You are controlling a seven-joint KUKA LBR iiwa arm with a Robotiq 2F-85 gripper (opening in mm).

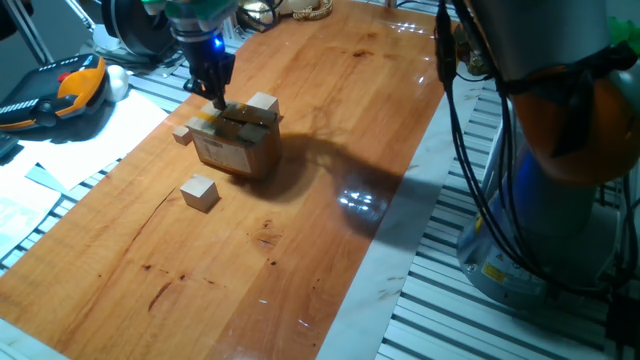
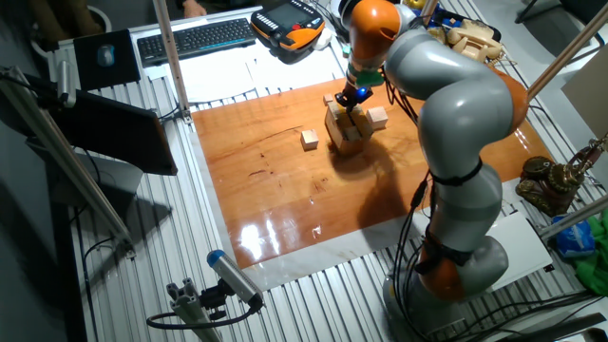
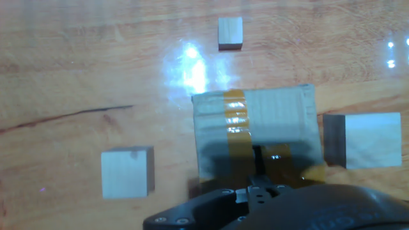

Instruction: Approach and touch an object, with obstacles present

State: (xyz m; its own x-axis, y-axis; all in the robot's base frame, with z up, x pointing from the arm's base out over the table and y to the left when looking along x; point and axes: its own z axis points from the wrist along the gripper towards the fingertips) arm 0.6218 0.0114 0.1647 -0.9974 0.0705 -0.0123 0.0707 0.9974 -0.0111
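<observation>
The smallest light-wood cube [image 1: 181, 133] sits on the table left of the cardboard box [image 1: 238, 142]. In the hand view the small cube [image 3: 230, 32] lies beyond the box [image 3: 255, 131], which carries yellow tape. One larger pale cube [image 1: 200, 192] lies in front of the box and another [image 1: 263, 105] behind it. My gripper [image 1: 218, 99] hangs just above the box top, apart from the small cube, fingers together and empty. In the hand view the gripper [image 3: 257, 163] shows as one dark tip over the tape. The other fixed view shows the gripper [image 2: 353, 99] over the box [image 2: 347, 131].
Larger cubes flank the box in the hand view, one on the left [image 3: 126, 172] and one on the right [image 3: 367, 139]. A teach pendant [image 1: 60, 90] and papers lie off the table's left edge. The robot base [image 1: 545, 150] and cables stand at the right.
</observation>
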